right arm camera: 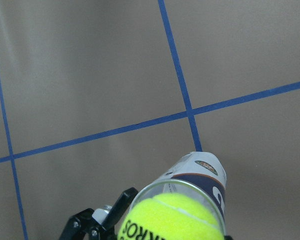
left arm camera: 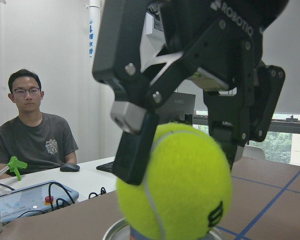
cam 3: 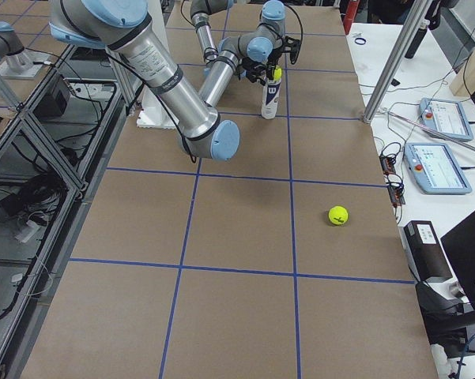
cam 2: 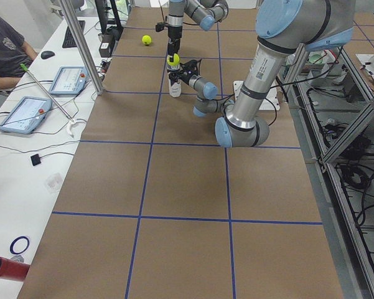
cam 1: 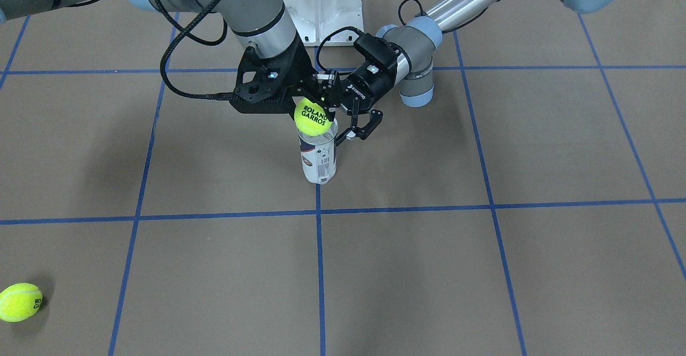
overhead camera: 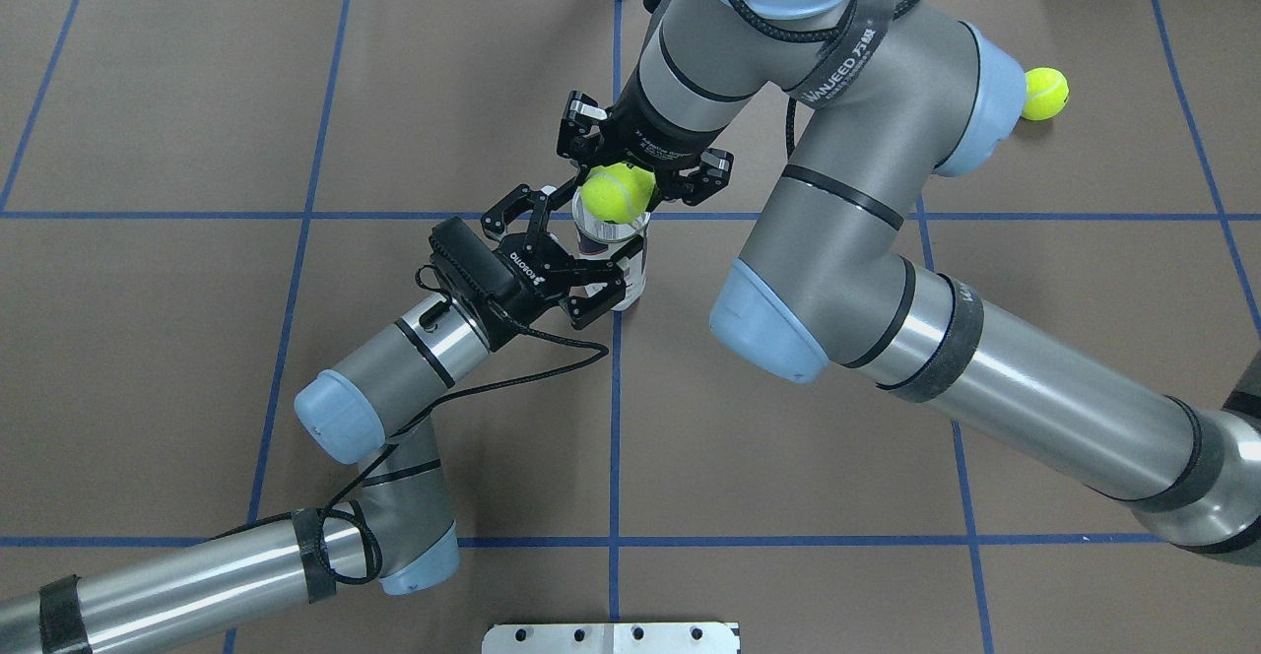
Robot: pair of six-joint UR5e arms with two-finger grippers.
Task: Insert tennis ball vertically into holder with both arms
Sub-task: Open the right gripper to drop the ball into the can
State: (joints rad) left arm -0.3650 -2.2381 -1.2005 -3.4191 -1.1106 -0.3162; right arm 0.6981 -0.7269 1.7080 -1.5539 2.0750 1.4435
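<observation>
The holder (overhead camera: pixel 635 275) is standing upright mid-table (overhead camera: pixel 197 339) on a blue line. The right gripper (overhead camera: pixel 618 186) is squeezing a ball (overhead camera: pixel 616 193) from above, right at the holder's open top. The left gripper (overhead camera: pixel 579 265) is reaching in from the left, jaws spread around the holder; I cannot tell if they are squeezing. A second ball (overhead camera: pixel 1044 93) is lying far right. A person (left arm camera: pixel 32 135) is sitting beyond.

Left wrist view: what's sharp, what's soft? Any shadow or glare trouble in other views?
Left wrist view: tennis ball and right gripper fill the frame and are fairly sharp; holder rim at the bottom edge is slightly soft; window is pale, nearly washed out. Front-facing view: broad, soft-edged arm shadows on the table. Overhead view: bright streaks on the right arm along its silver tube.
</observation>
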